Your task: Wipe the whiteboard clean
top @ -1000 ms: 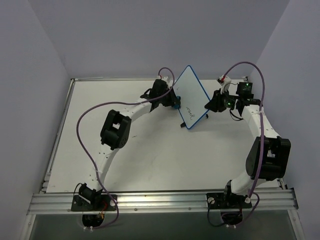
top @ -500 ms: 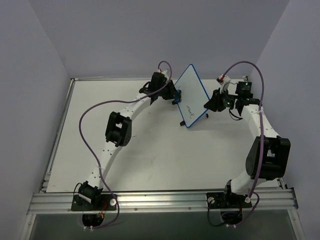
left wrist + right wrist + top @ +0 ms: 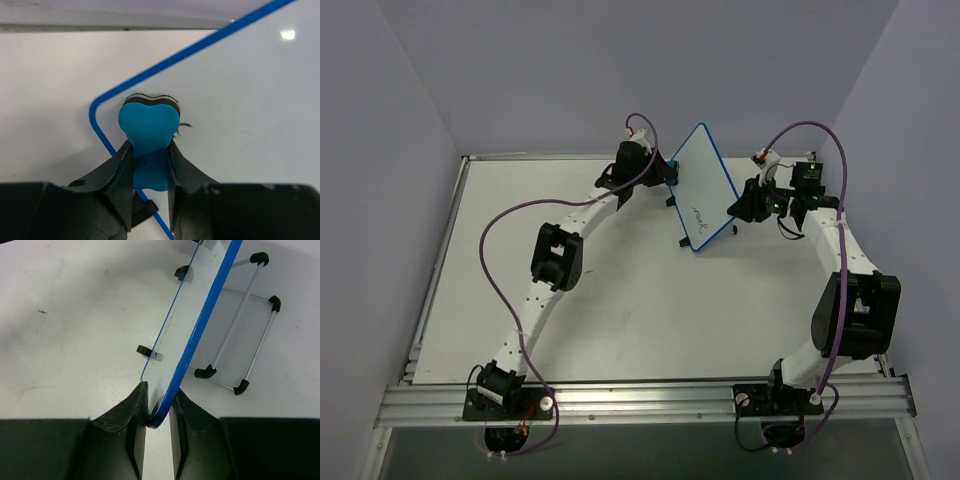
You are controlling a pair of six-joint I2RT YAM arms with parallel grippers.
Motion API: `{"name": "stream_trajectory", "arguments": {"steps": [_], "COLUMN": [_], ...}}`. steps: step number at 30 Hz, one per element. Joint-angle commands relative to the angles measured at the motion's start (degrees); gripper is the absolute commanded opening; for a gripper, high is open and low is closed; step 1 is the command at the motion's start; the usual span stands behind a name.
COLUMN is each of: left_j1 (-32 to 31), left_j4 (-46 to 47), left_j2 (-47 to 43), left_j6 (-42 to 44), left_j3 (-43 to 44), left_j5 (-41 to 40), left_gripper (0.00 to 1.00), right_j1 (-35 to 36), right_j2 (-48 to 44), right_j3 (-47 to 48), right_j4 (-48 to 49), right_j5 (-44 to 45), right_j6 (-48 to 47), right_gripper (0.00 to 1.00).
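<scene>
Left gripper (clamping the eraser) slid up the whiteboard; right gripper pinches its edge.

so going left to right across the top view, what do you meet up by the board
left claw pinching the blue eraser → whiteboard → right claw clamped on its right edge

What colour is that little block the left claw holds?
Blue: the eraser. The left wrist view shows it best.

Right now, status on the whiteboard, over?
Left gripper shut on eraser, at whiteboard corner. Right gripper shut on whiteboard edge. Writing not yet erased. Nothing in the way.
</scene>
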Motion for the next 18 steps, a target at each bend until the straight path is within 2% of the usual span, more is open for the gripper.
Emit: {"name": "stream_trajectory", "arguments": {"steps": [1,3,9,15,18], "left_j1": [0.7,0.7,1.0,0.5,0.1], "left_j4": [10.0,9.9,5.4,11.2,8.7], "left_j2": [-4.8,-5.6,0.1,-2.3,-1.7], "left_j6": [0.2,0.7,1.6,3.9,5.0], "left_j3": [-3.2,-4.2,5.5,0.7,2.6], "left_j5": [-4.2,-4.8,-3.9,-0.6,-0.8], "left_gripper": [0.06,0.07,0.06,0.06,0.06], "right_j1": [1.9,1.6,1.2,1.4,1.4], "right_j2": [1.1,1.1,-0.6,-1.0,-0.9], "right_j3": [-0.6,-0.6,0.0,0.2,0.2], "right_j4": [-4.9,-4.9,-6.3,-6.2,-5.7], "right_j5": [-0.5,-0.2,-0.2,-0.2,0.0], "right_j6": [-4.8,-4.7,-5.0,-4.6,-4.2], "right_gripper": [0.0,0.0,0.0,0.0,0.0]}}
